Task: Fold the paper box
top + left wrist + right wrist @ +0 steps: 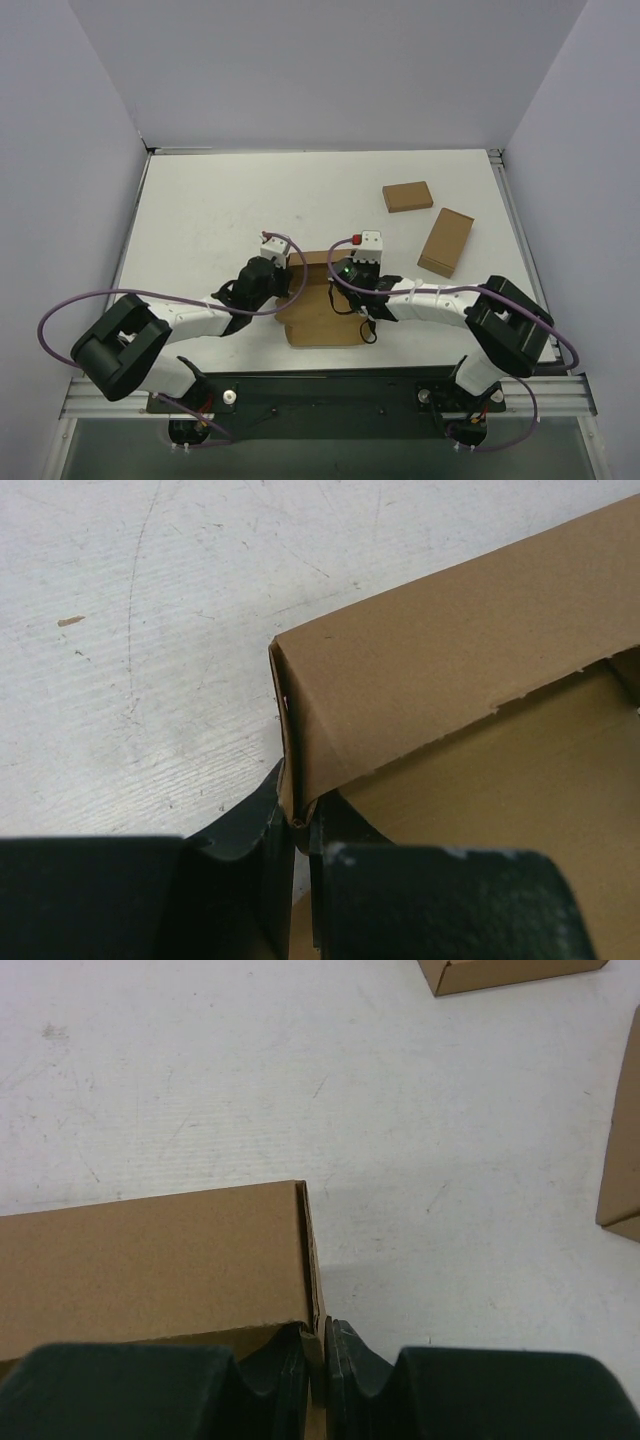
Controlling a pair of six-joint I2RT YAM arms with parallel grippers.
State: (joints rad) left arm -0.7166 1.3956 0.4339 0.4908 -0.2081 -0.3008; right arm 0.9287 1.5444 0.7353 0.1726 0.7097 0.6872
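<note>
Top view first. Closest to the camera are the two arms, both reaching in over the paper box (pixel 325 318), which sits on the white table (pixel 200 210) right between them. The left gripper (pixel 282 278) is at the box's left side and the right gripper (pixel 358 285) is at its right side. Out past the paper box's far right corner, well apart from it, are the near small box (pixel 446 241) and, further back, the far small box (pixel 407 196).

Left wrist view: dark fingers (pixel 240 880) fill the bottom. The left gripper (pixel 297 830) is pinched onto the lower end of an upright wall, right at a corner of the paper box (pixel 450 650). Outside that corner it's just scuffed table (pixel 130 630).

Right wrist view is the same deal. The right gripper (pixel 322 1338) is squeezed onto the thin edge of a standing wall at a corner of the paper box (pixel 150 1260), with the cardboard sandwiched between the pads. Beyond it, the far small box (pixel 510 972) peeks in at the top and the near small box (pixel 622 1150) at the right edge.
</note>
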